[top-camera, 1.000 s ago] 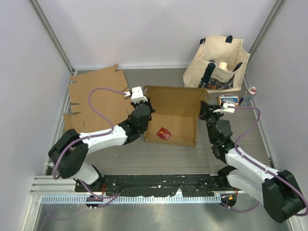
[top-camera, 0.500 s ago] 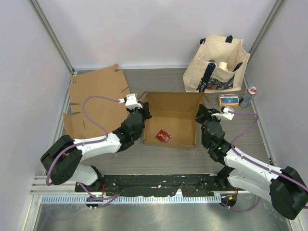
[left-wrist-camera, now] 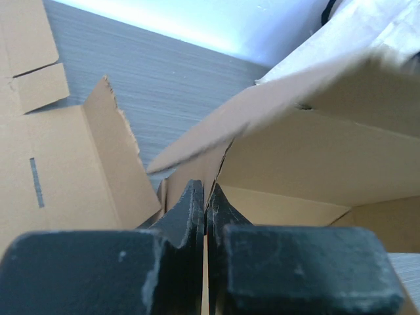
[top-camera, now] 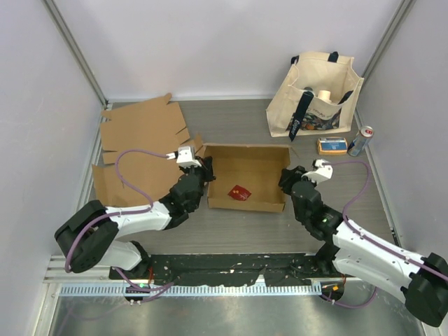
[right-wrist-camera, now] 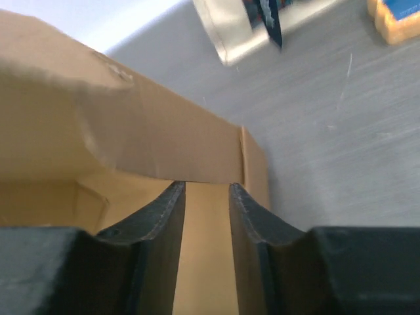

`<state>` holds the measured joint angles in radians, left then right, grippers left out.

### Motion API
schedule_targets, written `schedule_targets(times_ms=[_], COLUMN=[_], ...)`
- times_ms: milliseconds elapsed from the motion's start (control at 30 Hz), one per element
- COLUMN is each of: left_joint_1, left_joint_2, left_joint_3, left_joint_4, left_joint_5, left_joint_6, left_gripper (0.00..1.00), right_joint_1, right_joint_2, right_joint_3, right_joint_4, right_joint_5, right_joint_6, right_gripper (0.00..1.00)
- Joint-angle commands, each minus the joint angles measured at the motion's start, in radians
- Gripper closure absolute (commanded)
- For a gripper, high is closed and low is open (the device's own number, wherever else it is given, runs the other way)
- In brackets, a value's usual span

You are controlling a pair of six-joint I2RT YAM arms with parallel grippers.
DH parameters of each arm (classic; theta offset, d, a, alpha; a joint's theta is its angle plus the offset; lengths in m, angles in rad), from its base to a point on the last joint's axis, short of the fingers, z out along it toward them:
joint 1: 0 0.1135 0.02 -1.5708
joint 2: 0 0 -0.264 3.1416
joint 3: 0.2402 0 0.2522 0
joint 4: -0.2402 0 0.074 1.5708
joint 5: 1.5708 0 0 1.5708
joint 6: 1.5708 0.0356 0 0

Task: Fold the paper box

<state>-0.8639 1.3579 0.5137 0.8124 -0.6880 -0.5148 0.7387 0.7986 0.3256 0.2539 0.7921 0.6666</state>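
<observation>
The brown paper box (top-camera: 245, 178) sits open-topped mid-table, with a small red piece (top-camera: 240, 190) on its floor. My left gripper (top-camera: 202, 173) is at the box's left wall. In the left wrist view that gripper (left-wrist-camera: 206, 191) is shut on the thin cardboard edge of the wall (left-wrist-camera: 197, 161). My right gripper (top-camera: 285, 179) is at the box's right wall. In the right wrist view it (right-wrist-camera: 207, 188) is open, its fingers (right-wrist-camera: 164, 216) standing either side of the wall (right-wrist-camera: 203, 262) with a gap on each side.
Flat cardboard sheets (top-camera: 143, 126) lie at the back left, with another (top-camera: 115, 178) just left of my left arm. A cloth tote bag (top-camera: 318, 91) stands at the back right. Beside it are a small orange and blue carton (top-camera: 332, 145) and a can (top-camera: 362, 140).
Both arms drew back toward the near edge, bringing the box with them and setting it lower and flatter. The right gripper's jaws have parted from the right wall.
</observation>
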Motion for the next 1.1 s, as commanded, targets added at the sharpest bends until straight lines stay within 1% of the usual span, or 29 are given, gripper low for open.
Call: schedule_targets(times_ms=[0,33,67,133,167,200,267,300,333,400,467,533,600,633,667,700,733,767,800,833,900,933,1000,1033,1067], left_joint_1=[0.006,0.005,0.005,0.005,0.003,0.003,0.003,0.002,0.0,-0.007,-0.011,-0.017,-0.018,-0.02,-0.021,-0.021,-0.023,-0.024,-0.026,-0.026,-0.027,-0.027,-0.027,-0.027,-0.029], left_joint_2=[0.0,0.003,0.003,0.007,0.007,0.01,0.014,0.015,0.015,0.017,0.009,0.003,-0.006,-0.008,-0.008,-0.006,-0.006,-0.008,-0.017,-0.02,-0.028,-0.028,-0.032,-0.036,-0.039], left_joint_3=[-0.04,-0.038,-0.038,-0.03,-0.03,-0.032,-0.032,-0.03,-0.03,-0.03,-0.03,-0.037,-0.044,-0.047,-0.05,-0.052,-0.053,-0.053,-0.055,-0.053,-0.052,-0.052,-0.056,-0.055,-0.057], left_joint_4=[-0.038,-0.027,-0.025,-0.027,-0.027,-0.025,-0.021,-0.021,-0.021,-0.021,-0.022,-0.028,-0.036,-0.036,-0.036,-0.038,-0.039,-0.044,-0.048,-0.055,-0.065,-0.067,-0.067,-0.068,-0.07], left_joint_5=[-0.016,-0.009,-0.008,-0.01,-0.01,-0.01,-0.015,-0.015,-0.015,-0.018,-0.022,-0.022,-0.019,-0.018,-0.015,-0.018,-0.018,-0.018,-0.016,-0.016,-0.018,-0.025,-0.027,-0.028,-0.028], left_joint_6=[0.025,0.033,0.039,0.053,0.056,0.056,0.056,0.056,0.056,0.062,0.074,0.084,0.088,0.088,0.088,0.087,0.088,0.088,0.093,0.093,0.101,0.101,0.101,0.101,0.102], left_gripper=[1.0,1.0,1.0,1.0,1.0,1.0,1.0,1.0,1.0,1.0,1.0,1.0,1.0,1.0,1.0,1.0,1.0,1.0,1.0,1.0,1.0,1.0,1.0,1.0,1.0], right_joint_1=[0.005,0.007,0.007,0.008,0.007,0.007,0.007,0.007,0.007,0.007,0.007,0.007,0.007,0.007,0.007,0.007,0.007,0.007,0.007,0.008,0.011,0.027,0.056,0.077,0.129], right_joint_2=[-0.042,-0.053,-0.087,-0.134,-0.186,-0.212,-0.275,-0.339,-0.369,-0.427,-0.44,-0.4,-0.334,-0.237,-0.19,-0.136,-0.034,0.029,0.077,0.152,0.2,0.224,0.249,0.261,0.286], right_joint_3=[0.18,0.19,0.205,0.213,0.227,0.236,0.271,0.285,0.302,0.374,0.458,0.518,0.611,0.644,0.702,0.725,0.756,0.829,0.867,0.919,0.958,0.966,0.963,0.958,0.958], right_joint_4=[-0.562,-0.631,-0.66,-0.734,-0.757,-0.777,-0.84,-0.861,-0.884,-0.926,-0.94,-0.906,-0.872,-0.855,-0.84,-0.817,-0.808,-0.824,-0.87,-0.886,-0.913,-0.903,-0.875,-0.863,-0.855], right_joint_5=[-0.184,-0.236,-0.32,-0.408,-0.448,-0.531,-0.582,-0.609,-0.631,-0.675,-0.709,-0.702,-0.68,-0.662,-0.665,-0.688,-0.752,-0.778,-0.836,-0.885,-0.93,-0.935,-0.907,-0.869,-0.797], right_joint_6=[0.201,0.211,0.224,0.235,0.228,0.216,0.189,0.16,0.128,0.066,0.036,0.007,-0.025,-0.054,-0.068,-0.099,-0.193,-0.252,-0.322,-0.431,-0.537,-0.614,-0.66,-0.703,-0.744], right_gripper=[0.56,0.53,0.52,0.5,0.48,0.41,0.4,0.39,0.38,0.36,0.36,0.36,0.35,0.35,0.34,0.31,0.31,0.3,0.3,0.3,0.31,0.31,0.3,0.3,0.29])
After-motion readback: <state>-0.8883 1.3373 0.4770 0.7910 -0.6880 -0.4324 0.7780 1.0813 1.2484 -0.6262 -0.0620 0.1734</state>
